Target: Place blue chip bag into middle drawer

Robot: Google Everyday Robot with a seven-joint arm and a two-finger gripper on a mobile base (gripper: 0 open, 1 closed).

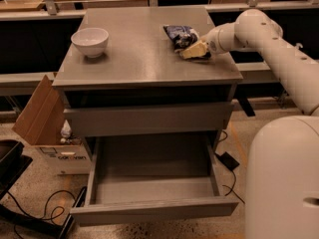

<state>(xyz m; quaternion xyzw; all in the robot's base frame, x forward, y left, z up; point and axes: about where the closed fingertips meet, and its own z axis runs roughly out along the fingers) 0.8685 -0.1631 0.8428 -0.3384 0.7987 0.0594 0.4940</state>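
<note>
The blue chip bag (179, 35) lies on the grey cabinet top (134, 54), towards its back right. My gripper (194, 50) is at the end of the white arm that reaches in from the right. It is low over the cabinet top, right at the bag's near right edge. The middle drawer (152, 209) is pulled out below, a shallow grey tray with nothing in it. The other grey drawer (149, 119) above it shows only its front panel.
A white bowl (90, 41) stands on the cabinet top at the left. An open cardboard box (39, 114) sits on the floor left of the cabinet. Cables (45, 210) lie on the floor. My white base (281, 178) fills the lower right.
</note>
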